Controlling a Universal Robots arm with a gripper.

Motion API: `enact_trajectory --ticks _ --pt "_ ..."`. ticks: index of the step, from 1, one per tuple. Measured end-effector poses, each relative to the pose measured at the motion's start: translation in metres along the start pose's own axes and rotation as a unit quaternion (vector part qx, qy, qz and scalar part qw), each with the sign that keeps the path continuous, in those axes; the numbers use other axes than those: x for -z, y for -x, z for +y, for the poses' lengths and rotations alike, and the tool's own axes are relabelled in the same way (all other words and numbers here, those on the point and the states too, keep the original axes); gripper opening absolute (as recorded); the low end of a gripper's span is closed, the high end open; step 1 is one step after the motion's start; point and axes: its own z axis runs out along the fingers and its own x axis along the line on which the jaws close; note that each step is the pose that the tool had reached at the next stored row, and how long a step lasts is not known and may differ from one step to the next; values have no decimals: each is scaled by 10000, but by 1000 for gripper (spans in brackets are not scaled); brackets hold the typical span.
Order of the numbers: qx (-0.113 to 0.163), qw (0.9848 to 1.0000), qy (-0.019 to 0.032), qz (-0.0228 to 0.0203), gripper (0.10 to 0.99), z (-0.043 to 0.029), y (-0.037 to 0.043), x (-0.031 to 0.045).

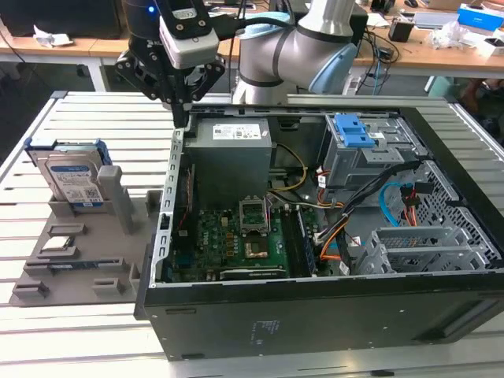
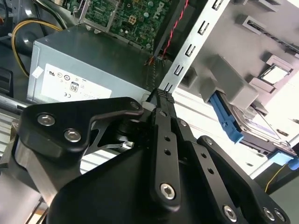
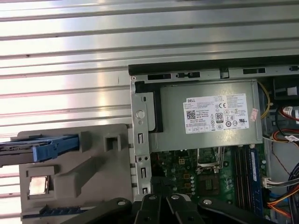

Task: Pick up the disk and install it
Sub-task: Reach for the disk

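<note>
The disk (image 1: 73, 176) stands upright on its edge in a slot of the grey holder (image 1: 79, 264) at the exterior view's left, silver with a white-and-blue label and a blue carrier rail. In both wrist views it sits in that holder, shown as the disk (image 2: 256, 127) and, edge-on, the disk (image 3: 46, 144). My gripper (image 1: 182, 118) hangs shut and empty over the back left corner of the open computer case (image 1: 315, 315), to the right of the disk and apart from it. The gripper (image 2: 162, 96) has its fingertips pressed together above the case's side rail.
A grey power supply (image 1: 232, 150) fills the case corner beside the gripper. A blue-latched drive bay (image 1: 354, 132) sits at the case's back right, with cables and the motherboard (image 1: 236, 236) below. A small square chip (image 1: 59, 244) lies in the holder.
</note>
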Motion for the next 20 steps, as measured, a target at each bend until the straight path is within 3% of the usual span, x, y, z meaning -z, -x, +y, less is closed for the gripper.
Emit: enact_trajectory --ticks 17,20 --pt "0 10000 0 0 106 -25 -335 9" --pt "0 10000 0 0 106 -34 -449 12"
